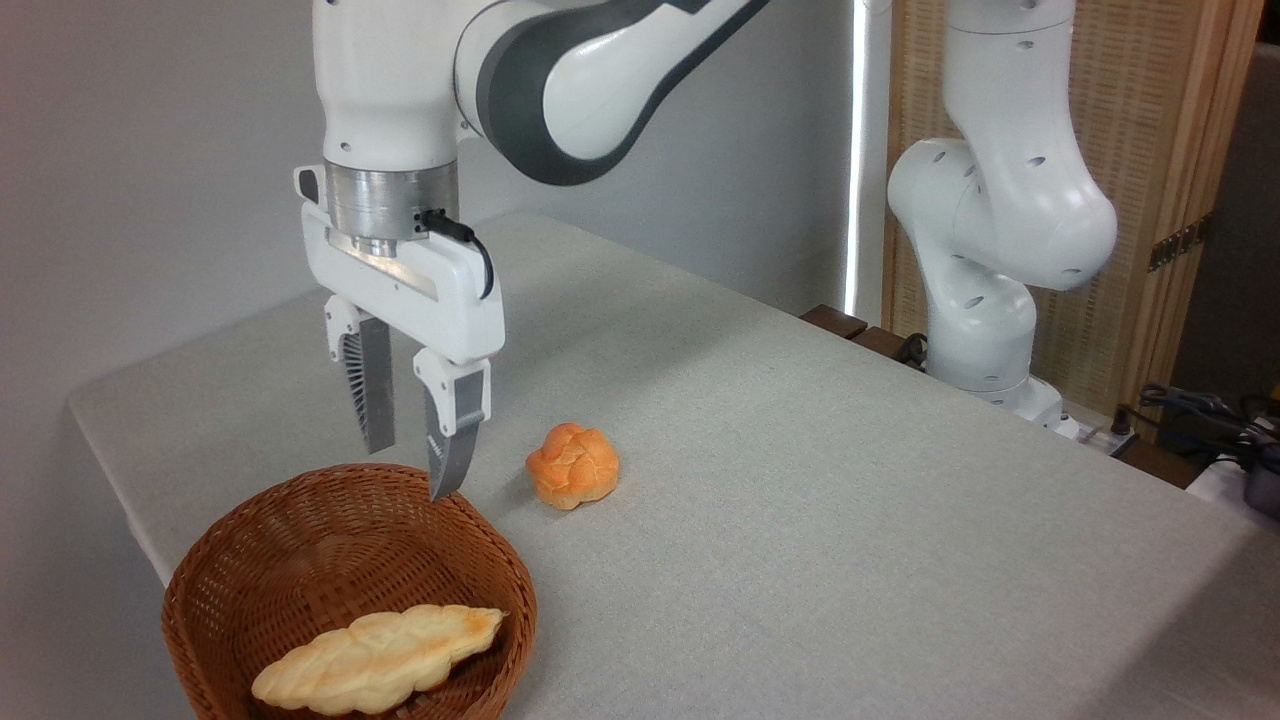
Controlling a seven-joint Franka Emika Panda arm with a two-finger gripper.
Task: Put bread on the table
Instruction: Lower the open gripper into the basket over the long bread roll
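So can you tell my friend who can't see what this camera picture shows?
An open gripper hangs over a basket holding a long bread. A small orange bun sits on the grey table beside it.

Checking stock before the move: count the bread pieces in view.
2. A long pale-yellow braided loaf lies inside the brown woven wicker basket; a small round orange knotted bun sits on the grey-beige table. None appears hidden.

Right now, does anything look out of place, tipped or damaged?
Nothing damaged or spilled. The bread lies in the basket, tilted against its wall. The bun sits alone on the table.
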